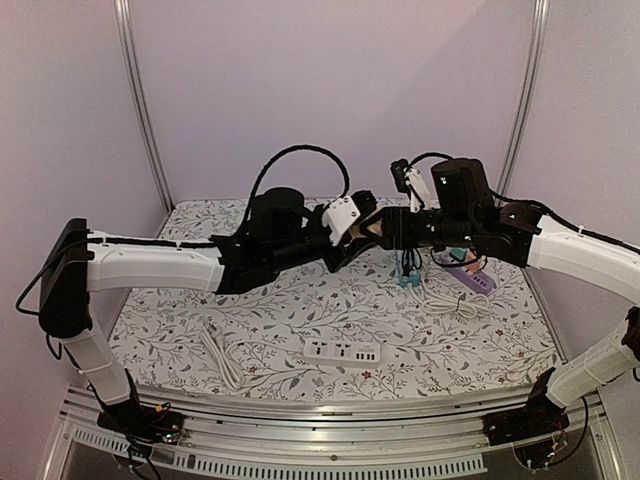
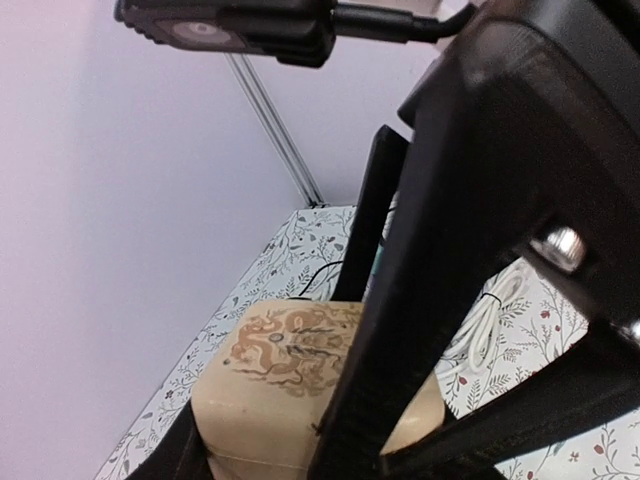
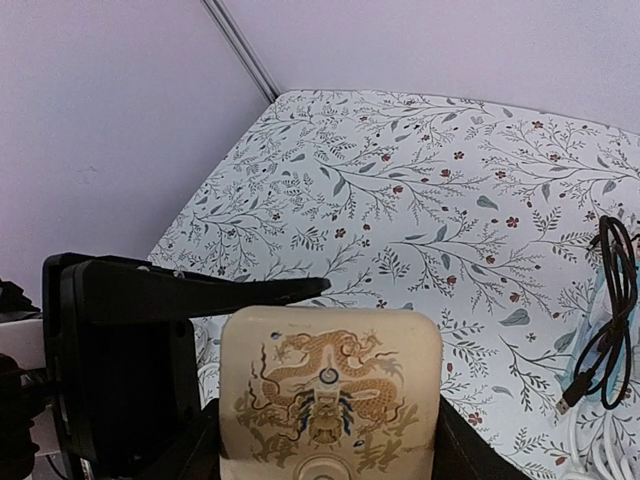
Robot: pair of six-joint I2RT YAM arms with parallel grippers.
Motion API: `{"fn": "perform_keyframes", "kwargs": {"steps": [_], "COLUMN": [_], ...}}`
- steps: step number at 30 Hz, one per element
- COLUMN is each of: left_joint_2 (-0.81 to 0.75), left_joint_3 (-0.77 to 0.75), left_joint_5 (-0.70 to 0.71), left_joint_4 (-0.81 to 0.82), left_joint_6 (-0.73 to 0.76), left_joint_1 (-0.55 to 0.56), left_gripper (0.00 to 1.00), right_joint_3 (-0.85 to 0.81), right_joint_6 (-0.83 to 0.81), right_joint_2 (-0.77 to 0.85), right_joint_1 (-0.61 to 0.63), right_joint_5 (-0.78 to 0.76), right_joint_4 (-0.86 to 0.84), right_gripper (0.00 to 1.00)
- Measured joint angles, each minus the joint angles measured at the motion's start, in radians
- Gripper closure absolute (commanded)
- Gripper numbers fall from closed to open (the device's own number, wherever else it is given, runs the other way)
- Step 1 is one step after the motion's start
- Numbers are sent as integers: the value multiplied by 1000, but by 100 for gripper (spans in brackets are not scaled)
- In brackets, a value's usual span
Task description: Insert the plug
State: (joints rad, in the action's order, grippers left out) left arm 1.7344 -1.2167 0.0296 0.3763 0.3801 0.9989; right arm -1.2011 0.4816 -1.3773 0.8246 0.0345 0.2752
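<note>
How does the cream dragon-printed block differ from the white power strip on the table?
The cream dragon-printed block is held in the air by the right gripper; the white power strip lies flat on the table, untouched. The block is squat and rounded with a dragon print; the strip is long, slim and unprinted. Both are pale.

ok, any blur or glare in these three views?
Left wrist: black fingers close to the lens, soft, crowding the frame; cream block sharper. Right wrist: block print crisp, no glare. Top external: flat even light, faint shadows, slightly soft.
</note>
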Motion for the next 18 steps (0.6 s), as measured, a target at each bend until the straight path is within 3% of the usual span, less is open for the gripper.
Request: {"fn": "perform_keyframes", "kwargs": {"steps": [1, 3, 4, 6, 8, 13, 18], "left_joint_2": [0, 0, 0, -3, -10, -14, -14], "left_joint_3": [0, 0, 0, 4, 12, 18, 18], "left_joint_5": [0, -3, -5, -16, -27, -48, -70], "left_joint_4": [0, -1, -1, 0, 0, -1, -32], "left_joint_6": [0, -2, -2, 1, 5, 13, 37], "left_joint_1": [0, 0, 0, 0, -2, -5, -6], "left_gripper": [97, 100, 100, 100, 100, 100, 100], "right_joint_3": [0, 0, 0, 0, 0, 0, -20], "right_joint_6": [0, 0, 0, 0, 8, 25, 47], "right_joint_2": [0, 1, 2, 2, 2, 0, -40], "right_joint_1": [0, 0, 0, -3, -9, -23, -39], "right_joint_5": [-3, -2, -2, 4, 19, 58, 105], "right_joint_4": [0, 1, 2, 3, 8, 14, 13], "right_gripper": [100, 100, 93, 65, 51, 37, 33]}}
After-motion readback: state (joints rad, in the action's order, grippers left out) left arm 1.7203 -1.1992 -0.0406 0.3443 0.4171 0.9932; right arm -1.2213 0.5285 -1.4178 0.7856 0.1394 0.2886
